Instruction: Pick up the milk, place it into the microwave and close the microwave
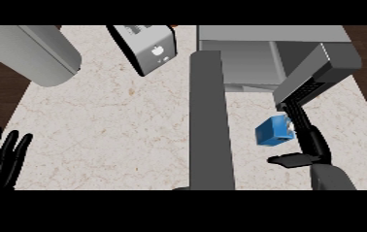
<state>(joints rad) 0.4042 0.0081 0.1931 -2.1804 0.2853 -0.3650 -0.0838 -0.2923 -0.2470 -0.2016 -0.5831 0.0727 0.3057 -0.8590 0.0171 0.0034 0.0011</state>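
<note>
Head view, steeply down onto a pale marbled counter [108,124].

At right, near: right hand [305,134] reaching away from the body, long fingers [309,129] laid along the right side of the blue milk carton [275,131], thumb [288,160] jutting left just below and nearer than it. Looks still open around the carton, though the contact faces are hidden, so hard to say for sure. Carton still standing on the counter, just in front of the microwave [243,56] opening and right of its door. Probably about to be gripped.

Centre: microwave door [209,119], swung fully open, edge-on, running from far to near like a dark wall. Open wide, presumably to leave the cavity free from the right; awkward, too, as a barrier between the two hands.

Far right: grey cavity, interior bare as far as visible.

Far left and far centre: a grey cylinder [39,54] lying tilted, and a toaster-like appliance [147,49], well apart from the work.

Near left edge: left hand [13,158], fingers straight, slightly spread, pointing up, resting, holding nothing.

Judged stage: reaching to grasp the carton; placing and door closing not yet done.
</note>
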